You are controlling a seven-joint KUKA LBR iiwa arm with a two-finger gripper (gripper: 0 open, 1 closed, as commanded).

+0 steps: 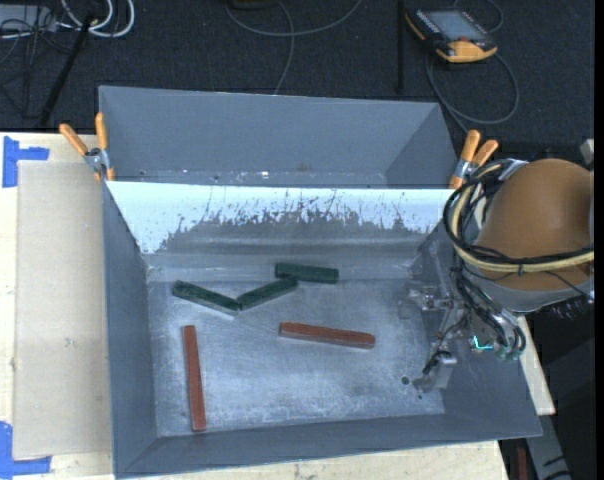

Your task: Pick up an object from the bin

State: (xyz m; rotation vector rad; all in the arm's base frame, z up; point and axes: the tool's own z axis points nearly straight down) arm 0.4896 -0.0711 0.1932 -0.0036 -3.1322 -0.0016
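Right now your gripper (429, 368) hangs low near the right wall of the grey metal bin (132, 368); you cannot tell whether it is parted or closed. Nearest it, apart to the left on the bin floor, lies a flat reddish-brown bar (326, 336) (three dark green bars (267, 292) lie beyond it).

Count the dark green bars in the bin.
3. One green bar lies left of centre, a second slants from its right end, a third sits behind that. None seems hidden.
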